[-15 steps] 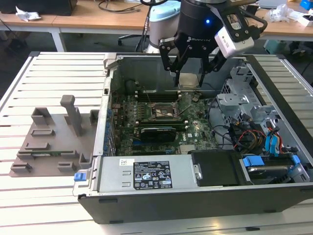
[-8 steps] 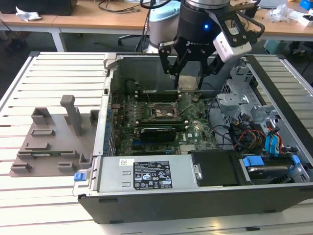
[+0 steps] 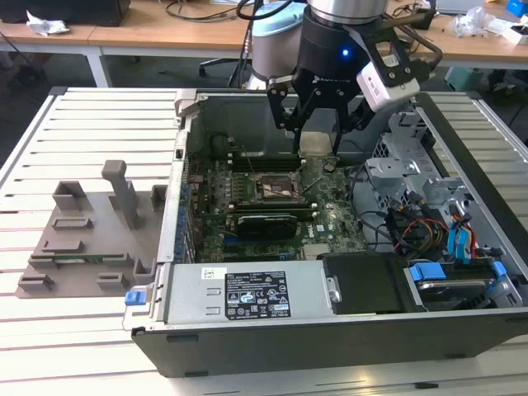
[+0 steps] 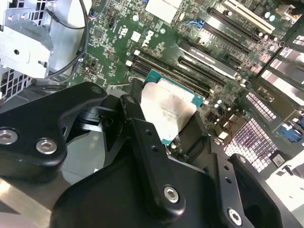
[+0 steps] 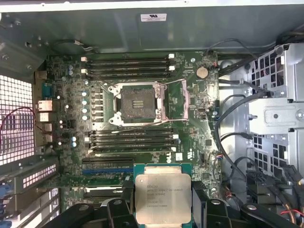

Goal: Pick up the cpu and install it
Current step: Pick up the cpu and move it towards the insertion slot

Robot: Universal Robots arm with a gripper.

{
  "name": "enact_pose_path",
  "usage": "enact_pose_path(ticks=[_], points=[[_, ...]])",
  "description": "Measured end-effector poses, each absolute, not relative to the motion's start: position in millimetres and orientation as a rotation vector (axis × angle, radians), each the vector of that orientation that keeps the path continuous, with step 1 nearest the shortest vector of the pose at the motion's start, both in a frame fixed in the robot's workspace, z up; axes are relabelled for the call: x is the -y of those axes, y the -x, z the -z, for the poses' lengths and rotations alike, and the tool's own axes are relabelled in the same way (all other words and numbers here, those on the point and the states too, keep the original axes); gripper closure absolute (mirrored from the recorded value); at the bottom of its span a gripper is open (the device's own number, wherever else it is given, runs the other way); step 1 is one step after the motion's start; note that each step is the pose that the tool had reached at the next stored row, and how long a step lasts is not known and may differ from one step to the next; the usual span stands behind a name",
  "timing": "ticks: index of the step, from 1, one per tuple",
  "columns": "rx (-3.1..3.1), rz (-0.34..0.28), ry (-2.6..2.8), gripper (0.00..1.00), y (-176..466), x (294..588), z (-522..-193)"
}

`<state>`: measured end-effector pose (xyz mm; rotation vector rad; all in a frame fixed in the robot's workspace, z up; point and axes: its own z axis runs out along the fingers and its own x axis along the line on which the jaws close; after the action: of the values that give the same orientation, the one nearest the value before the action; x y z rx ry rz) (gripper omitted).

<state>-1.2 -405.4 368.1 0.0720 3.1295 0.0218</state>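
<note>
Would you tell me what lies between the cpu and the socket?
In the first wrist view, black slots separate the cpu from the socket.

The cpu [image 5: 163, 197] [image 4: 167, 111], held above the motherboard [image 5: 199, 137]
A silver-lidded square on green backing is gripped at its edges, lid upward.

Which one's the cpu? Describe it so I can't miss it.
In the open computer case, find the gripper over the green motherboard. Held in it is the cpu: a flat square, pale silver top, unlike the dark empty socket.
</note>
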Motion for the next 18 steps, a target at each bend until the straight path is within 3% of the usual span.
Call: enact_pose_path(ticks=[18], points=[[-3.129, -0.022, -0.072, 0.45, 1.2, 403.3, -354.9]])
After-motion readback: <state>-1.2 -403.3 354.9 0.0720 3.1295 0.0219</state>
